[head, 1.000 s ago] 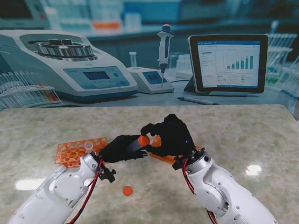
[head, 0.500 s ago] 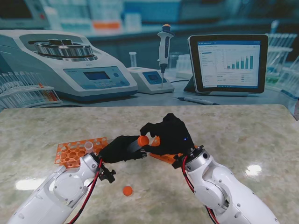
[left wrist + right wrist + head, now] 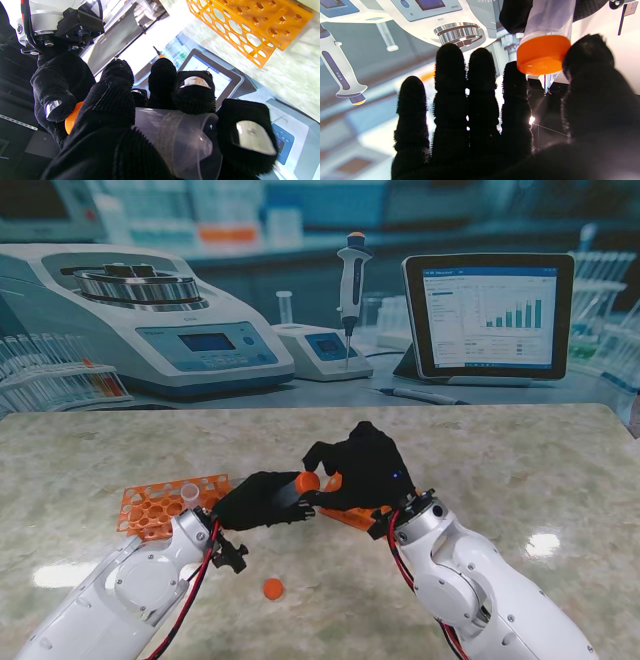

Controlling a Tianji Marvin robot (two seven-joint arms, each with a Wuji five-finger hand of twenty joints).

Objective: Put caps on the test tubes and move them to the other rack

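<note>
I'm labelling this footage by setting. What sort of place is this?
Likely a mock lab bench: a printed-looking backdrop of a centrifuge and pipette, plus orange tube racks on the marble-look table.

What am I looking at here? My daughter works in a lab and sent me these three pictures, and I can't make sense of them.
It is a two-armed robot with black-gloved, five-finger hands. The wide picture looks down from a camera on its stand; the other two come from cameras on its wrists, looking along the fingers, so they appear upside down. The left hand holds a clear test tube. The right hand pinches the orange cap on the tube's end between thumb and a finger. On the marble table lie an orange rack with one tube in it, a second orange rack mostly hidden behind the right hand, and a loose orange cap. The lab equipment behind seems to be a printed backdrop.
</note>
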